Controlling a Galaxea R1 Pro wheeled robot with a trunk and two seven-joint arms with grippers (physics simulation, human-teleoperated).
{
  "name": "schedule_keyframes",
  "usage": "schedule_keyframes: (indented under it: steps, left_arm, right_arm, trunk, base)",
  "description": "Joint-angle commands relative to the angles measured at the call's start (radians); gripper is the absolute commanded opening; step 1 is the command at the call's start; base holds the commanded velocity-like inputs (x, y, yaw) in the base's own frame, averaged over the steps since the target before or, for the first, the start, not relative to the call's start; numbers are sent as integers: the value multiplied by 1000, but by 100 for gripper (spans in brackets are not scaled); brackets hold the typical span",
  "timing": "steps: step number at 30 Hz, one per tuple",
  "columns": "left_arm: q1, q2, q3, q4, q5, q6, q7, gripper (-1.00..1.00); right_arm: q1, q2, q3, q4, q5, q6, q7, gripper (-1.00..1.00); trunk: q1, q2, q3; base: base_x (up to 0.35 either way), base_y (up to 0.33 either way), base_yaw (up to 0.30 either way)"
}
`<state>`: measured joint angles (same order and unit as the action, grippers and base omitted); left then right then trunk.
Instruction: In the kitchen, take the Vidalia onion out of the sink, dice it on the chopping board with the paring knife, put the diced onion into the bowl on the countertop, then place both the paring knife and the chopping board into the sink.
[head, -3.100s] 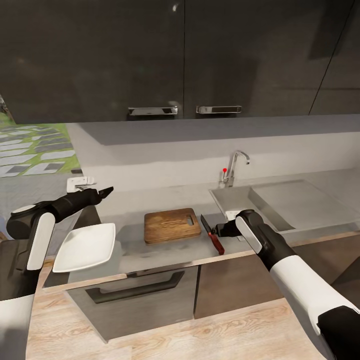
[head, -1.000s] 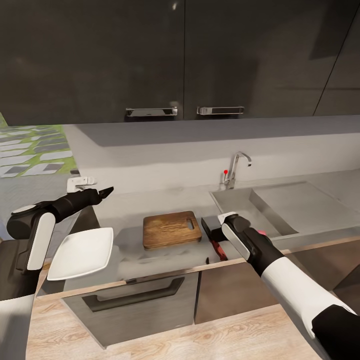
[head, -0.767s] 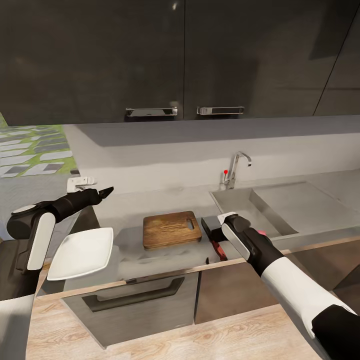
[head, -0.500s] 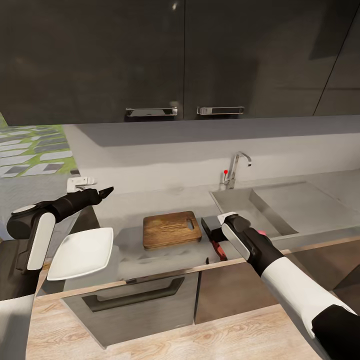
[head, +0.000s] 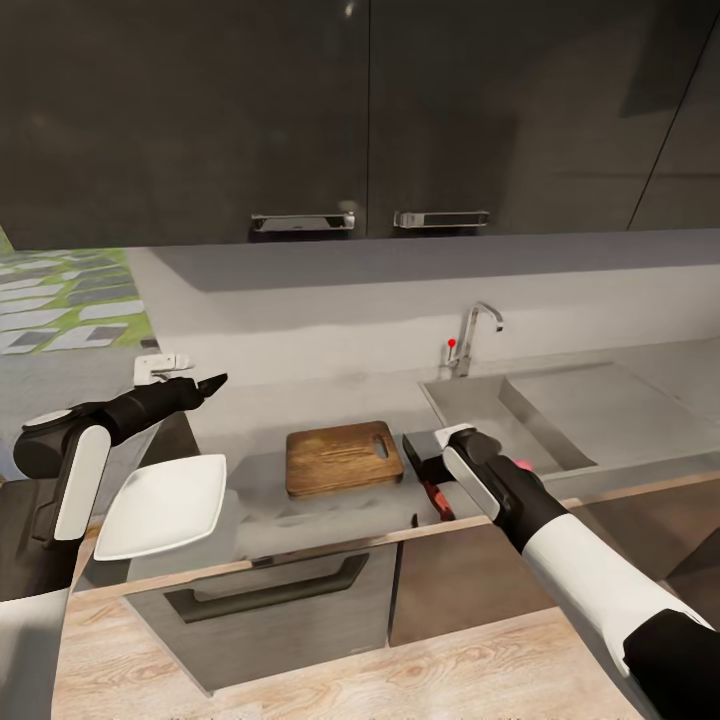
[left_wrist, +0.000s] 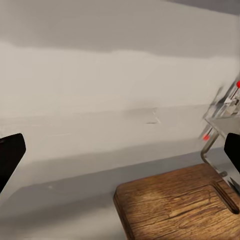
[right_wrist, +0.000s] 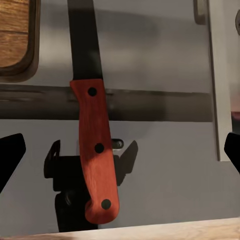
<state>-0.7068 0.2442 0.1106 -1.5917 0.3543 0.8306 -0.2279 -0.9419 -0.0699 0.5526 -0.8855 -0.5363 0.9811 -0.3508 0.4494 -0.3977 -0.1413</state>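
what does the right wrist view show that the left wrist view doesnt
Right wrist alone: the handle and most of the blade of the paring knife lying flat on the countertop, its red three-rivet handle toward the front edge and its dark blade pointing away, centred between the widely spread fingertips of the open right gripper.

Left wrist alone: the grey backsplash, the tap with its red-tipped lever, and the board's slot handle, framed by the open left gripper.

Both: the chopping board and the grey worktop it rests on.
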Motion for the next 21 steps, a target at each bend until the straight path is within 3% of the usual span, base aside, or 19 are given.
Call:
schedule_keyframes:
  steps: [1, 21]
  left_arm:
    - [-1, 0, 1, -1, -3, 5, -6, 100]
    - [-1, 0, 0, -1, -3, 5, -6, 100]
  right_arm:
    - [-1, 0, 5, -1, -11, 1, -9, 100]
    - [-1, 33, 6, -1, -11, 2, -7, 100]
  trunk:
    - [1, -2, -3]
    - [1, -2, -4]
  base:
    - [0, 0, 0]
    - [0, 0, 0]
